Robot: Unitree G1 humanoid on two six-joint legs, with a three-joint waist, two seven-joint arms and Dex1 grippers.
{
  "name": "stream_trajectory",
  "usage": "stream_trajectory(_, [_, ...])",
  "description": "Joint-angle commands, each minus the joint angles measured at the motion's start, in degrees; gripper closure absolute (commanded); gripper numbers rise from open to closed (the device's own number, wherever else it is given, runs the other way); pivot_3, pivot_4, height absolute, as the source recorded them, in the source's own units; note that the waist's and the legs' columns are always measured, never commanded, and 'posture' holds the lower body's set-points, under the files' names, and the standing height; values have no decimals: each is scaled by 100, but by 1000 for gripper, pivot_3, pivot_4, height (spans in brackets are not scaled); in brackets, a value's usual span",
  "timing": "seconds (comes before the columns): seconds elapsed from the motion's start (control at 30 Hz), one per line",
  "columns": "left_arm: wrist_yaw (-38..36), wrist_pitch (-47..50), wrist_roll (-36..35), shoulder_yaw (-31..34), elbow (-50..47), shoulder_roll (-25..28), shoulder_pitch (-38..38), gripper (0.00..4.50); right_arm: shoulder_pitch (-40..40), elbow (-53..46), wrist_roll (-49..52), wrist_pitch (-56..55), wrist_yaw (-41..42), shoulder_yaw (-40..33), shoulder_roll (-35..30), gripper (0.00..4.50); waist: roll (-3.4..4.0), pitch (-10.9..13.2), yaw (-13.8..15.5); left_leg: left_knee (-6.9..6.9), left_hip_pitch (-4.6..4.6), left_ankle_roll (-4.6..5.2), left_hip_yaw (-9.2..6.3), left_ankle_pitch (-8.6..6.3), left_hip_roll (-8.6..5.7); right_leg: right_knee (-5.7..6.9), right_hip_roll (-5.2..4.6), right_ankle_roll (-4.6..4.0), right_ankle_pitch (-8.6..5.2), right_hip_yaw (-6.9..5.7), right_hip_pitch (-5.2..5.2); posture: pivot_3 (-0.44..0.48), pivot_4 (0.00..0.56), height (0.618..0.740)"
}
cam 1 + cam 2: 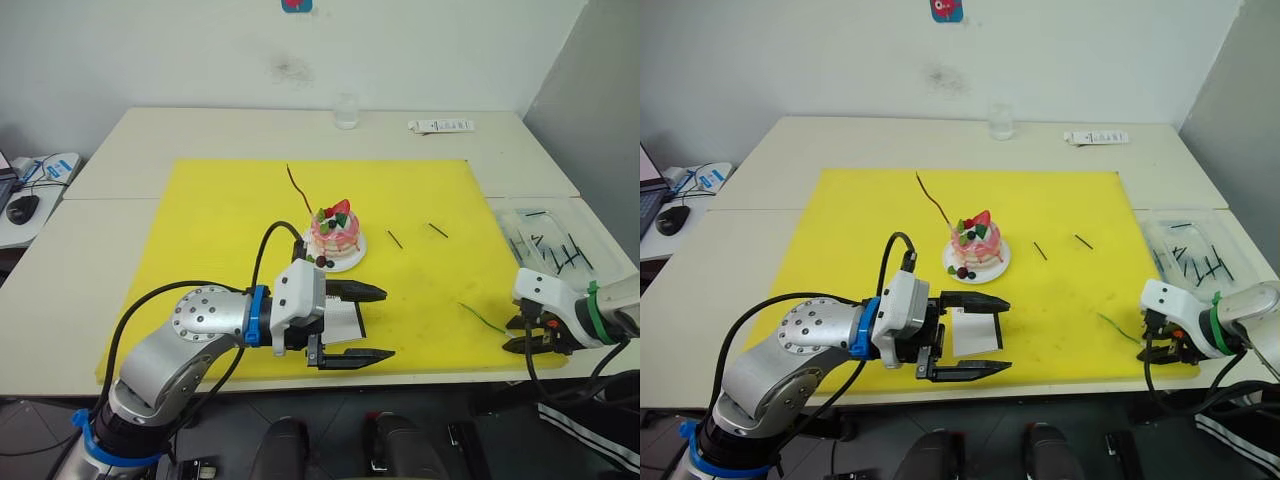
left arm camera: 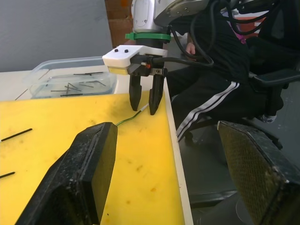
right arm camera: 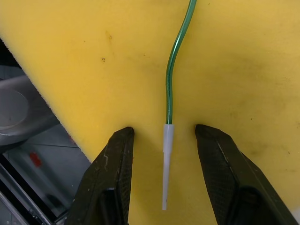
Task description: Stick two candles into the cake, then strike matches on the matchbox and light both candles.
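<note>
Right tool (image 3: 164,173) released, fingers straddling the pale pointed end of the green candle (image 3: 172,70), which lies flat on the yellow mat (image 1: 220,230) near its front right corner. Straddle looks like a pre-grasp: pinching the stiff tip likely leaves the wavy shaft free to go into the cake.

Left tool (image 1: 365,323) released, nothing held, hovering over the matchbox (image 1: 972,331) near the mat's front edge, probably staged to pin it for striking.

Cake (image 1: 335,232) on its white plate sits mid-mat, one candle in it. Dark red candle (image 1: 298,187) stands in its left side. Two matches (image 1: 395,239) right of the cake; more dark sticks in the clear tray (image 1: 590,235) at the tabletop's right edge.
</note>
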Motion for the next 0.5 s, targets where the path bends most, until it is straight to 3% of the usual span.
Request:
stream_trajectory(0.03, [-1,9,-118,-43,-235,-29,-48,692,-220,-39,-62,110,38,73,37,3013,0,0,-2,0,6,0,-1,0,0,-1,0,0,0,0,6,0,150,740])
stream_trajectory(0.17, [2,24,-137,-51,-279,-40,-33,692,-334,-97,-14,233,127,138,2,4373,0,0,-2,-1,7,0,-4,0,2,-1,-1,-1,0,-2,9,0,150,740])
stream_trajectory(0.5, [-25,18,-154,-54,-299,-3,17,692,-409,-302,345,685,398,-59,-195,4445,2,1,5,-6,5,-1,-10,-1,1,-6,-3,-5,-3,-1,14,0,150,740])
